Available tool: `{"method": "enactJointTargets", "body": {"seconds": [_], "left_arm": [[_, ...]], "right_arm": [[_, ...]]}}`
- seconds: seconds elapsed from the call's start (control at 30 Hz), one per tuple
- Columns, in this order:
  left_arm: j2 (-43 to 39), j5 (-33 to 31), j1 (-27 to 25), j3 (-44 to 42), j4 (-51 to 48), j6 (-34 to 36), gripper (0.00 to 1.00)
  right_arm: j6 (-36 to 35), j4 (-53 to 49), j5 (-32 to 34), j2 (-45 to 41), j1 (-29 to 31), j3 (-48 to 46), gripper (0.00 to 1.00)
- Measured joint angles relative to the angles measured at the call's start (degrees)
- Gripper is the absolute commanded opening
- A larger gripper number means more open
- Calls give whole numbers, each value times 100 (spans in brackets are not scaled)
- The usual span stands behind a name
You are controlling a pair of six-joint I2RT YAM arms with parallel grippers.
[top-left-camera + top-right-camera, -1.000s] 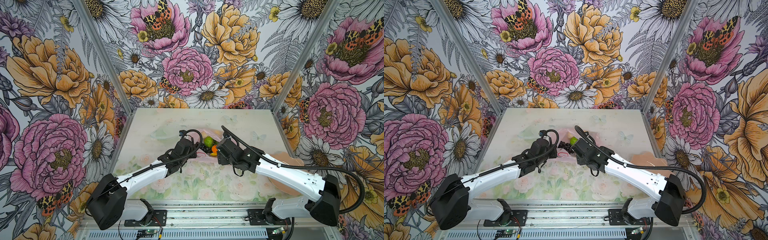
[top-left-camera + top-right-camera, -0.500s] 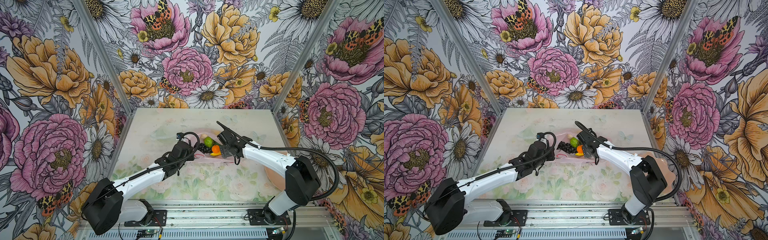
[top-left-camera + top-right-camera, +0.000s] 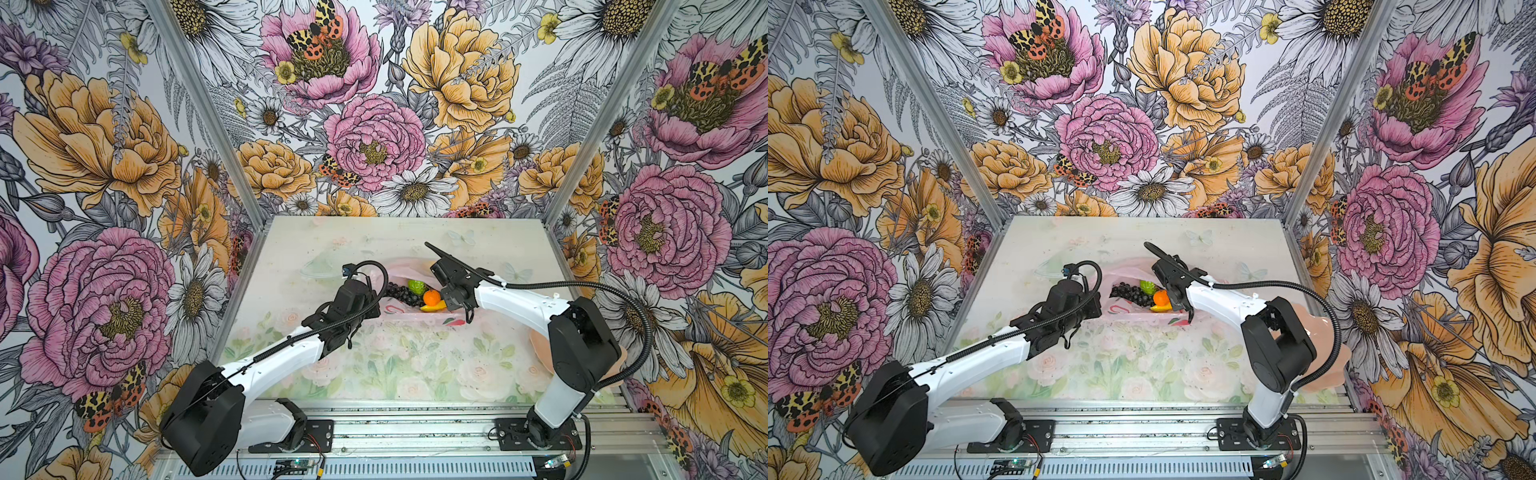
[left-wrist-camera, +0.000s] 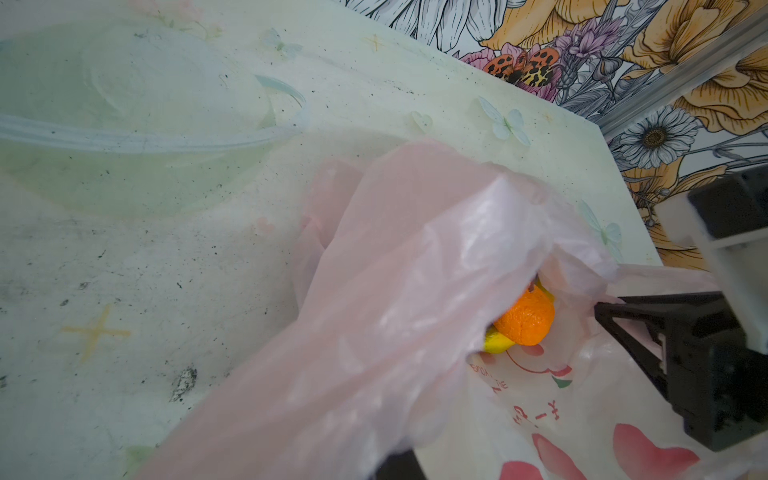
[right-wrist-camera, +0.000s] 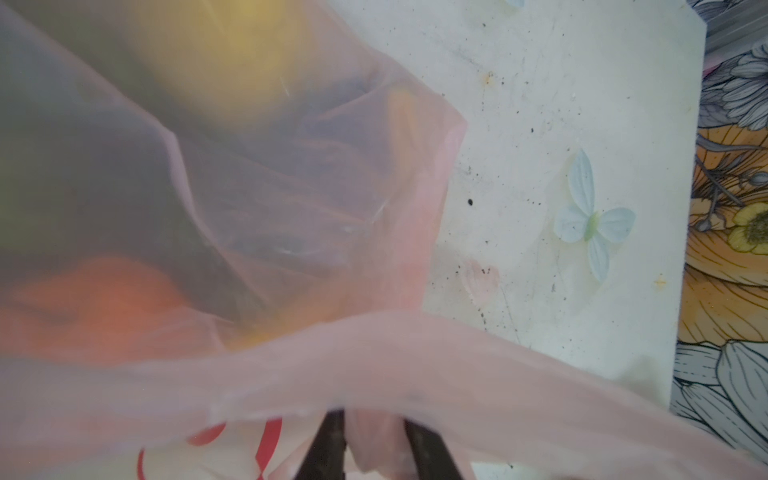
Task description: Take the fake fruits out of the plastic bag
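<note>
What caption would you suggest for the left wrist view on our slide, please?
An orange and a yellow fruit peek from the open mouth of the plastic bag.

Peach scalloped dish (image 3: pixel 538 350) at the table's (image 3: pixel 374 237) right edge near the front corner, partly hidden. Pale green design printed on the table top left of centre, towards the back.
</note>
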Motion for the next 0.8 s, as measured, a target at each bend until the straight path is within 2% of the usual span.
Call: {"method": "enactJointTargets", "body": {"seconds": [0.07,0.43,0.6,0.8], "left_arm": [[0,90,129,0,-2,2,0],[-323,356,949,0,-208,114,0],[-973,479,1368,-184,-236,122,0],[-1558,844,1703,-931,282,-4,0]], "right_arm": [[28,55,-258,-188,-109,-7,0],[601,1058,-2439,-1996,-1060,-256,0],[1119,1679,-3510,-2256,-1471,-645,0],[1939,2968,-4647,-2330,-2118,-1537,0]]}}
